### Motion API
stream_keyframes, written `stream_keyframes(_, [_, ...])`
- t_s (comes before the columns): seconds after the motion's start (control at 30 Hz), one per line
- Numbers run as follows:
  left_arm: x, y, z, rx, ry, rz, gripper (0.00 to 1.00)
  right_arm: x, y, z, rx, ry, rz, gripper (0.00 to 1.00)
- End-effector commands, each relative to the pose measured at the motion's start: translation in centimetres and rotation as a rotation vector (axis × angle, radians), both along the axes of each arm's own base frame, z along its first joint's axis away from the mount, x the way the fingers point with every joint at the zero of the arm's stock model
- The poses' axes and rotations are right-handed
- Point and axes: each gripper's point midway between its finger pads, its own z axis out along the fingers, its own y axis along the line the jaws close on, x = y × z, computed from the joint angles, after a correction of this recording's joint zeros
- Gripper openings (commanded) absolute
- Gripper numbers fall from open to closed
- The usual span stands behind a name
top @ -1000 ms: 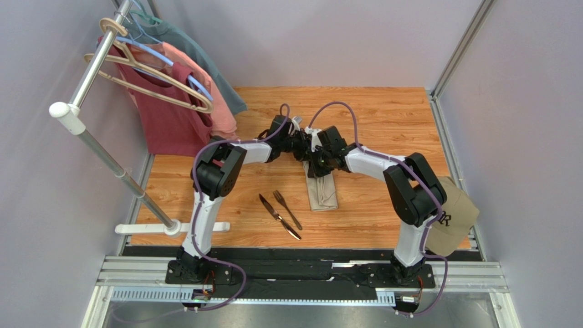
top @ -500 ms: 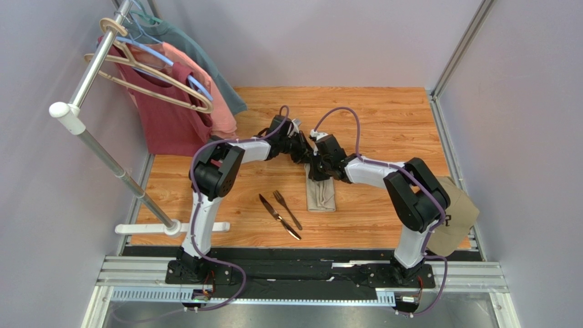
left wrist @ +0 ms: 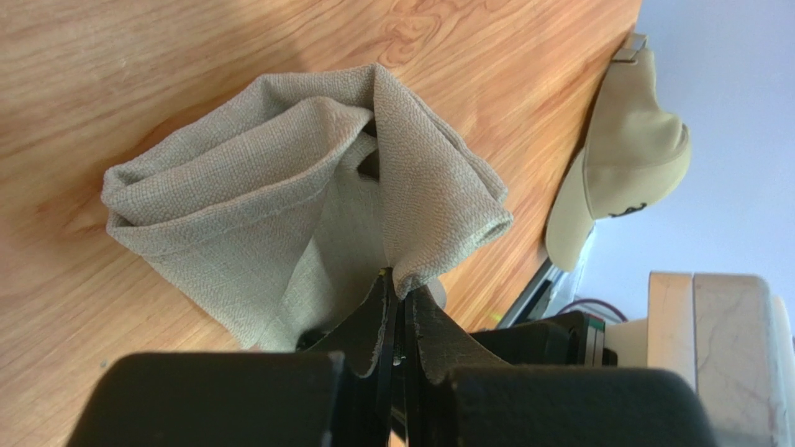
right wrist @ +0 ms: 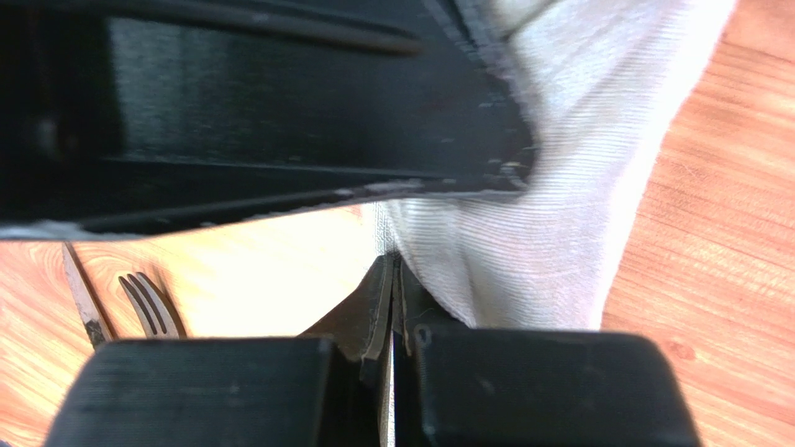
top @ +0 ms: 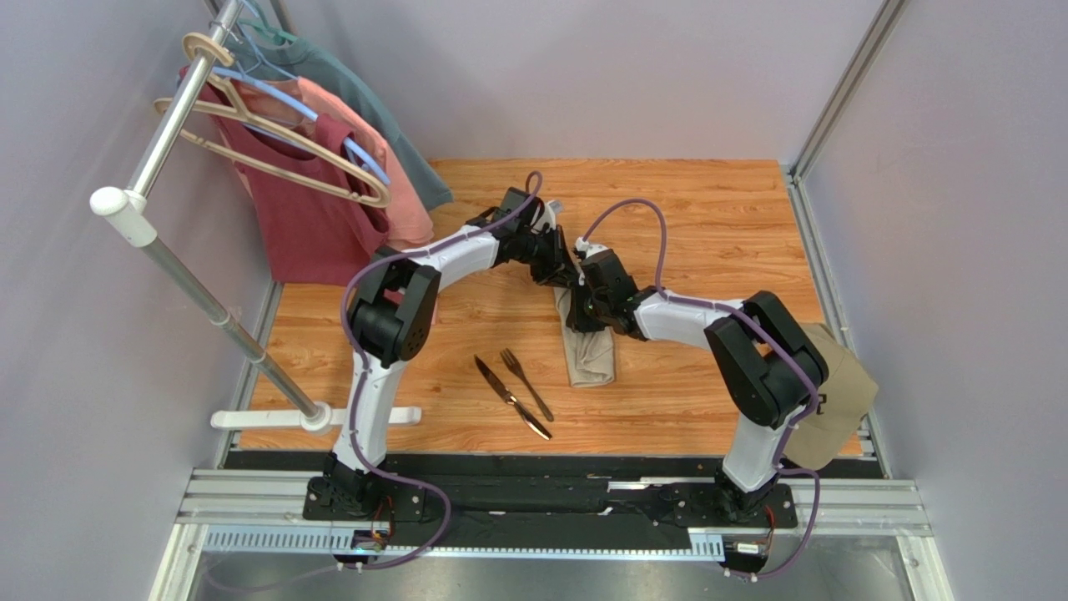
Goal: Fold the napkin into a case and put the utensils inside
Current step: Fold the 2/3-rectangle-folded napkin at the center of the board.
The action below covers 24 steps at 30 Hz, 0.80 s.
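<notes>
Left gripper [left wrist: 396, 284] pinches the far end of the folded napkin [top: 592, 361] and right gripper its left edge near the middle, jaws clamped on cloth; fork [top: 528, 386] and knife [top: 512, 397] lie just left.

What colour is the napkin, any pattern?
Plain beige-tan napkin, no pattern; clearest in the left wrist view.

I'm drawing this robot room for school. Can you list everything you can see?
napkin: one, beige, mid-table, partly folded
fork: one, dark, left of the napkin
knife: one, dark, beside the fork
cap: one, tan, table's right edge
shirts: three, red, pink, teal, hanging at left
rack: one, silver, left side
table: one, wooden
left gripper: one, black, pinching the napkin
right gripper: one, black, pinching the napkin
</notes>
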Motion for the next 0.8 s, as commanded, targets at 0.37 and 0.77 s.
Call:
stream_keyframes(0.37, [-2.1, 2.0, -3.0, 0.004, 0.041, 0.010, 0.00, -2.1, -0.8, -0.9, -0.016, 0.076, 0.007, 0.00])
stream_keyframes(0.77, [-0.6, 2.2, -3.4, 0.037, 0.002, 0.008, 0.00, -4.6, 0.1, 4.3, 0.083, 0.089, 0.088, 0.19])
